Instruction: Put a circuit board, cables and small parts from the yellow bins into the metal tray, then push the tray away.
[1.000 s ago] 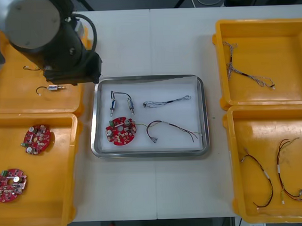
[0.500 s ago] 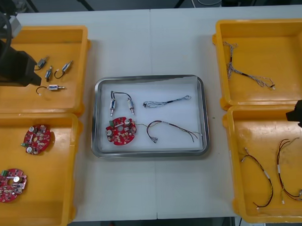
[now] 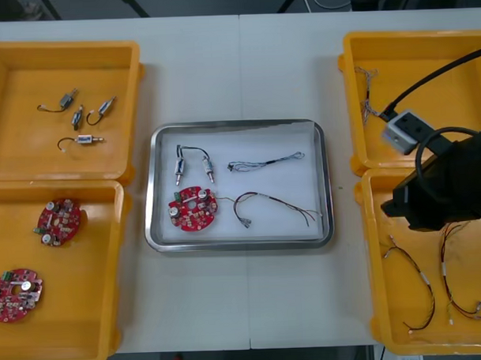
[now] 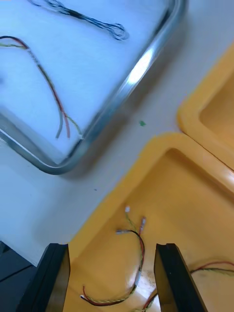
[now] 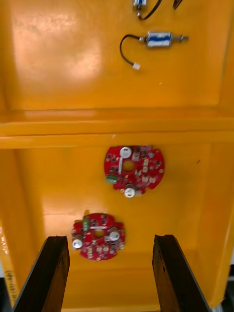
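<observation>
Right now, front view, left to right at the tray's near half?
Farther circuit board in near left yellow bin → metal tray rim → tray's circuit board → red and yellow cable → right tool, open, over near right yellow bin.

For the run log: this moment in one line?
right gripper open over cables | left gripper open over circuit boards | metal tray loaded

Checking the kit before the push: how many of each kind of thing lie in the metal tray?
Round red circuit boards: 1
Small metal parts: 2
Cables: 2, one twisted, one red and yellow
Total: 5
</observation>
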